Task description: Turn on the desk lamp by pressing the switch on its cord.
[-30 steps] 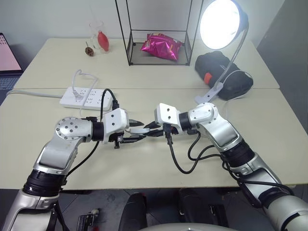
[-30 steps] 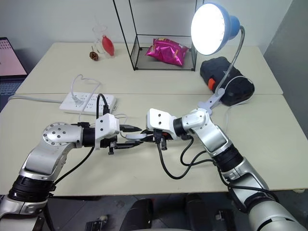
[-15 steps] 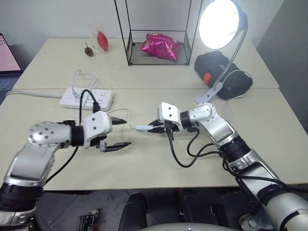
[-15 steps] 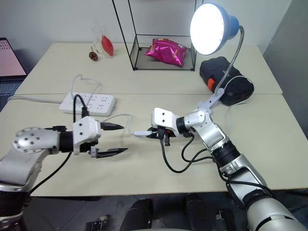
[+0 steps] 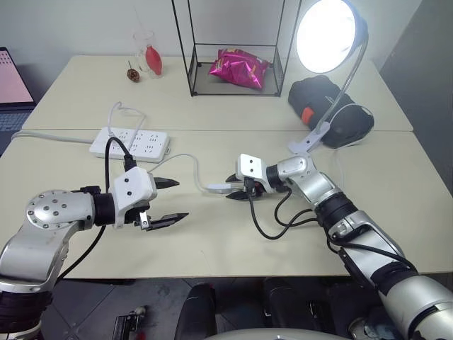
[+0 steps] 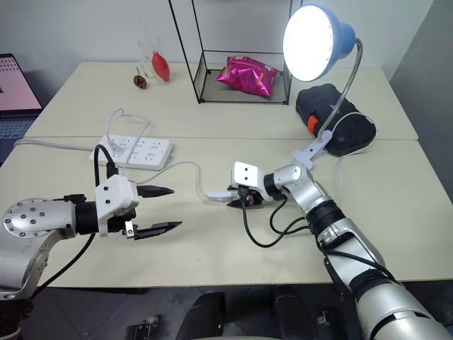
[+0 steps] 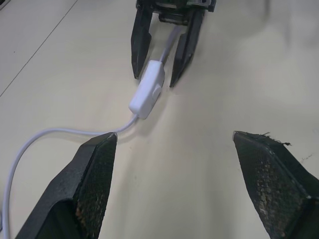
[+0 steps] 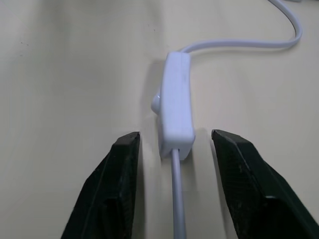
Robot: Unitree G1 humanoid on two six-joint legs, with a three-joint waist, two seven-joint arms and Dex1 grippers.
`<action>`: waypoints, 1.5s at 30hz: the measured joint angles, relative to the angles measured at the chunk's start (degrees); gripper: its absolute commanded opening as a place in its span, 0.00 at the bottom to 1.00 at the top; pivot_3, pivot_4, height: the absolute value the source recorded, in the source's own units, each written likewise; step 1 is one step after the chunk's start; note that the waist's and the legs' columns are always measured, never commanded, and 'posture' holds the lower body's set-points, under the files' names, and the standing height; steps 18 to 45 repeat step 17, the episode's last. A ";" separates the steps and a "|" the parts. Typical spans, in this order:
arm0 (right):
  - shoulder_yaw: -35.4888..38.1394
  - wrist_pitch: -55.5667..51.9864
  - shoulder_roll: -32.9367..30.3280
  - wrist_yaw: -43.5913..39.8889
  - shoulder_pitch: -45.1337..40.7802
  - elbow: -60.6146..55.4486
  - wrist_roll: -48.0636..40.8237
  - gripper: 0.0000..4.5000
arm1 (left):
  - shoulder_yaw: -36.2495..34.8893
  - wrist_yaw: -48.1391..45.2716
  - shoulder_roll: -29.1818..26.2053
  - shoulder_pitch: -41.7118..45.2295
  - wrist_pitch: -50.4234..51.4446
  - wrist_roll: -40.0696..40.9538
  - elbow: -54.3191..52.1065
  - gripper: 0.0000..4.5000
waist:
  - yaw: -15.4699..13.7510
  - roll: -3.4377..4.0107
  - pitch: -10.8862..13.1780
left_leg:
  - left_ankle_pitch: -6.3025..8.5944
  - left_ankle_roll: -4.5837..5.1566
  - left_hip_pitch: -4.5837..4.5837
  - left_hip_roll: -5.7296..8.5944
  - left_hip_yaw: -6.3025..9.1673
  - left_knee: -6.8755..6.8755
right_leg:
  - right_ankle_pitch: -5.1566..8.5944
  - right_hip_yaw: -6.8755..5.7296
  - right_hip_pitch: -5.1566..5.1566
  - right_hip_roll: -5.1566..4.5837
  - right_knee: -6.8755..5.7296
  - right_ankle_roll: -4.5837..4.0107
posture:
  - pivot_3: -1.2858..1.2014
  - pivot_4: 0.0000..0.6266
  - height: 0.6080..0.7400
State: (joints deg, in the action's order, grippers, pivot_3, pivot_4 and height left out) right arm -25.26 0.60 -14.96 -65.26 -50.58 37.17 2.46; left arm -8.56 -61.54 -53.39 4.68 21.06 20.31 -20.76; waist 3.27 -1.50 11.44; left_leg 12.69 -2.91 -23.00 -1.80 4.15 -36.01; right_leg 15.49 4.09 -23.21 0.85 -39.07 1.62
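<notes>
Desk lamp (image 6: 315, 41) clamped at the table's far right, already glowing, so task apparently done. Left gripper (image 5: 164, 201) wide, empty, now drawn back left, apart from the work. Right gripper (image 8: 174, 144) newly parted, straddling but seemingly not touching. Cord (image 5: 185, 161) looping off toward the power strip (image 5: 129, 143). Switch (image 7: 147, 89) released, flat on the table

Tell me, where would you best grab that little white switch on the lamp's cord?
Probably across its two long sides. The switch lies on the table, narrow and oblong, with the cord leaving both ends, so the ends are poor holds. The right end effector already faces it lengthwise, fingers open on either side, so coming along the cord from that end looks the easiest approach.
</notes>
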 measured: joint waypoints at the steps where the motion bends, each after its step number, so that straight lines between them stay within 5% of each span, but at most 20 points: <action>1: 0.50 -0.12 -0.56 -0.45 0.05 -0.95 -0.34 0.75 | -0.26 0.30 0.04 -0.01 0.16 0.02 0.01 0.86 | 0.00 0.00 0.00 | 0.00 0.00 0.00 0.00 0.00 0.00 | 0.00 0.00 0.00 0.00 0.00 0.00 | 0.52 0.24 1.00; 5: 3.80 -4.29 -6.51 -3.65 2.41 -12.67 -3.40 0.98 | -2.37 2.41 0.04 -1.01 2.57 0.92 -0.97 0.86 | -0.08 0.00 0.00 | 0.00 0.00 -0.02 0.00 0.03 0.00 | 0.01 -0.01 0.01 -0.02 0.01 0.02 | 0.52 0.24 1.00; 17: 13.62 -22.38 -25.58 -9.59 18.93 -46.11 -15.95 0.99 | -9.17 3.11 -1.42 -8.53 6.33 3.50 -5.13 0.86 | -0.05 0.02 0.01 | 0.00 0.00 0.06 0.00 -0.02 0.02 | 0.08 0.02 0.02 -0.04 0.01 0.01 | 0.52 0.24 1.00; 45: 13.62 -22.38 -25.58 -9.59 18.93 -46.11 -15.95 0.99 | -9.17 3.11 -1.42 -8.53 6.33 3.50 -5.13 0.86 | -0.05 0.02 0.01 | 0.00 0.00 0.06 0.00 -0.02 0.02 | 0.08 0.02 0.02 -0.04 0.01 0.01 | 0.52 0.24 1.00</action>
